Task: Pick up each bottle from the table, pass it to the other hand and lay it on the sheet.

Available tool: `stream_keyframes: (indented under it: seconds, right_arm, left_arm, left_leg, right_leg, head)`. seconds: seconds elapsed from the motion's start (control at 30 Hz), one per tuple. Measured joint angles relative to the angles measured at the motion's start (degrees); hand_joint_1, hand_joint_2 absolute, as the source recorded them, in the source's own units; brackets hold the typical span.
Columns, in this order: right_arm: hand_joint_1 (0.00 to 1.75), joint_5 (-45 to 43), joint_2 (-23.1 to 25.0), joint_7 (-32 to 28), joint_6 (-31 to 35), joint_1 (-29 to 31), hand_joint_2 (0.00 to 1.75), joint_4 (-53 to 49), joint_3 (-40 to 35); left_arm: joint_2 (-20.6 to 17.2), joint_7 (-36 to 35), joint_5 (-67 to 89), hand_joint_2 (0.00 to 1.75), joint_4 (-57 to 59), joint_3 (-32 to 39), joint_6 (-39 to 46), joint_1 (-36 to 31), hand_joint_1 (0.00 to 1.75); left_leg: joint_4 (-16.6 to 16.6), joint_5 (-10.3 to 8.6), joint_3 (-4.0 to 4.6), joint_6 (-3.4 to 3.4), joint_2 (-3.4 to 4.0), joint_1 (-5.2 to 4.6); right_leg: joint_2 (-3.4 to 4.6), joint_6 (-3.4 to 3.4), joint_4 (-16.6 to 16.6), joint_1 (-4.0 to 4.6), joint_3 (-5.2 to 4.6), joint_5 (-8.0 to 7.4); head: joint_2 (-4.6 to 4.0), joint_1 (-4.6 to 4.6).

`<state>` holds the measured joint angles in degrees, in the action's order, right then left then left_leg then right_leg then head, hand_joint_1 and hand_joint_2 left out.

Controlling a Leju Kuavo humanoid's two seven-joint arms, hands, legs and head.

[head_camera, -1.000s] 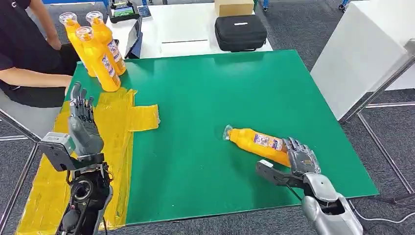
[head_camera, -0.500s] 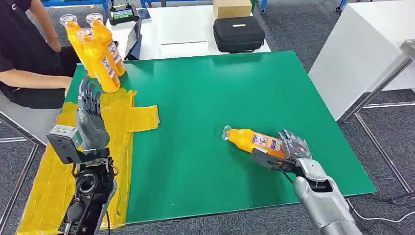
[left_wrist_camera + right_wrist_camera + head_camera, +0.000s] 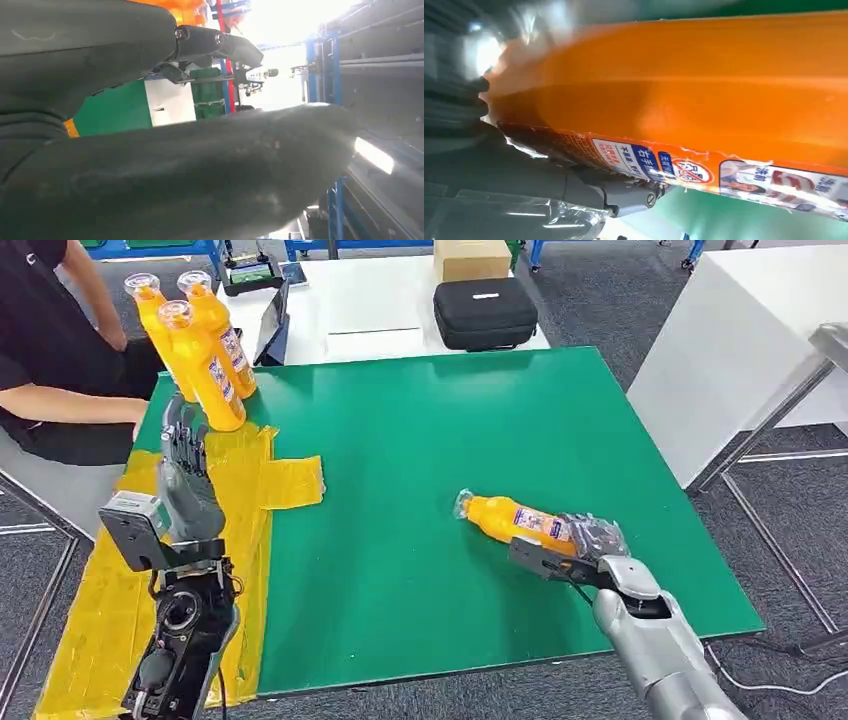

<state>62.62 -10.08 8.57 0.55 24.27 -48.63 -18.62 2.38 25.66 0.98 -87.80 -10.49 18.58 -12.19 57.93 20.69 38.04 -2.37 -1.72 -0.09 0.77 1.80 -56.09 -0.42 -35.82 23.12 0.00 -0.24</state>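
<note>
Orange and smooth, the bottle lying on the green worktop looks slippery, so we wrap our right hand fingers around its thick body, left hand spread empty.

An orange bottle with a clear cap and printed label is lying on its side on the green table, cap pointing toward the yellow sheet. Three more orange bottles are standing upright, clustered at the sheet's far edge.
</note>
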Motion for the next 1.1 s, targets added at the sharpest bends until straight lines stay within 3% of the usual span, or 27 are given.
stream_keyframes:
  seconds: [0.27, 0.3, 0.43, 0.7, 0.87, 1.1]
  right_arm:
    - [1.75, -0.7, 0.2, -0.2, 0.3, 0.8, 1.75, 1.8, 0.0]
    - [1.75, -0.9, 0.2, -0.2, 0.5, 0.8, 1.75, 1.8, 0.0]
    - [1.75, -4.3, 0.2, -2.8, 3.1, 0.2, 1.75, 1.3, 0.4]
    - [1.75, -29.9, 1.7, -19.3, 8.2, -6.8, 1.75, -13.2, 5.3]
    - [1.75, -36.6, 3.1, -20.9, 9.7, -7.1, 1.75, -22.2, 6.7]
    - [1.75, -42.7, 6.5, -22.5, 10.1, -6.2, 1.75, -25.8, 6.9]
  left_arm:
    - [0.0, -2.2, -1.6, 0.00, 1.2, 0.0, -0.5, -0.5, 0.00]
    - [0.0, -2.4, -1.8, 1.75, 1.3, 0.0, -0.6, -0.6, 0.00]
    - [0.0, -4.7, -4.8, 1.75, 1.9, 0.0, -2.0, -1.0, 0.00]
    - [-0.1, -10.3, -20.4, 1.75, 6.6, 2.0, -12.9, -0.4, 0.00]
    - [0.1, -11.0, -24.5, 1.75, 10.1, 2.5, -16.3, -0.1, 0.00]
    - [1.1, -11.1, -26.9, 1.75, 12.0, 2.1, -17.8, 0.0, 0.00]
  left_leg:
    - [0.0, -0.02, -0.11, 0.02, 0.07, 0.01]
    - [0.0, -0.01, -0.15, 0.02, 0.07, 0.01]
    - [0.0, 0.01, -0.17, 0.01, 0.05, 0.00]
    - [0.0, -0.36, 0.63, -0.07, -0.22, 0.00]
    - [0.0, -0.35, 0.85, -0.06, -0.19, 0.04]
    - [0.0, -0.33, 1.04, -0.05, -0.21, 0.02]
  right_leg:
    - [0.02, 0.00, 0.0, 0.02, 0.23, 0.00]
    - [0.01, 0.00, 0.0, 0.02, 0.24, 0.00]
    - [0.01, -0.02, 0.0, 0.01, 0.69, 0.00]
    - [-0.09, 0.11, -0.1, 0.01, 0.02, -0.26]
    - [-0.11, 0.11, -0.1, 0.00, -0.20, -0.24]
    - [-0.11, 0.13, -0.1, -0.01, -0.33, -0.22]
  head:
    - [0.00, 0.02]
    - [0.00, 0.00]
    - [0.00, 0.00]
    - [0.00, 0.02]
    - [0.00, -0.04]
    - [0.00, 0.00]
